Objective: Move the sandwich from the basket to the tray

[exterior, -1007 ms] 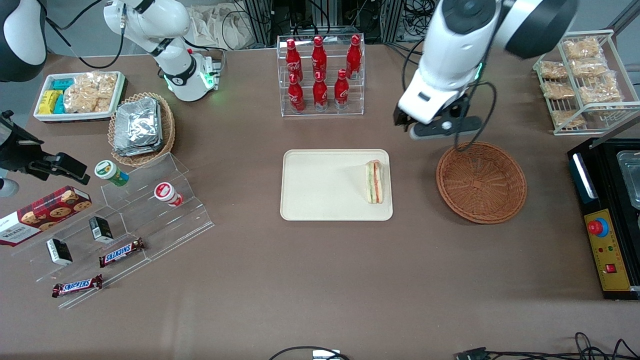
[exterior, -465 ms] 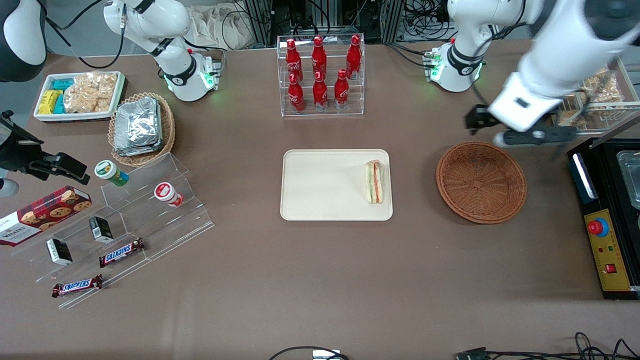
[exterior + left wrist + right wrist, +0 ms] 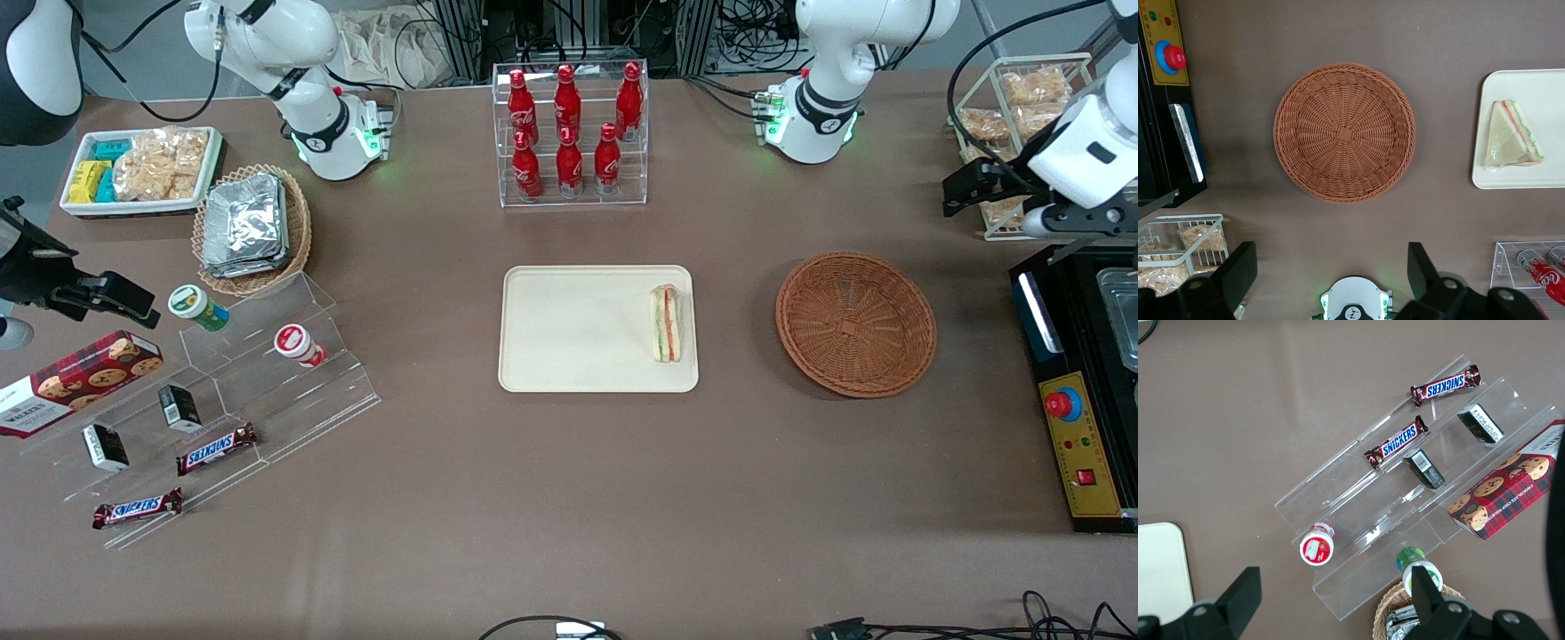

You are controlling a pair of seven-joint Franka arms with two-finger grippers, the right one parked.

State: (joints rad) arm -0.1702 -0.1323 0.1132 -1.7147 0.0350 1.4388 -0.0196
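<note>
The sandwich [image 3: 666, 323] lies on the tray [image 3: 569, 329] at mid-frame, near the tray's edge closest to the basket [image 3: 855, 322], which sits apart on the surface [image 3: 569, 498]. The gripper [image 3: 965, 191] hangs at upper right, jaws open, holding nothing

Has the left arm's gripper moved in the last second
Yes. The gripper has swung away from the basket toward the working arm's end of the table, now beside the wire snack rack, fingers open and empty.
</note>
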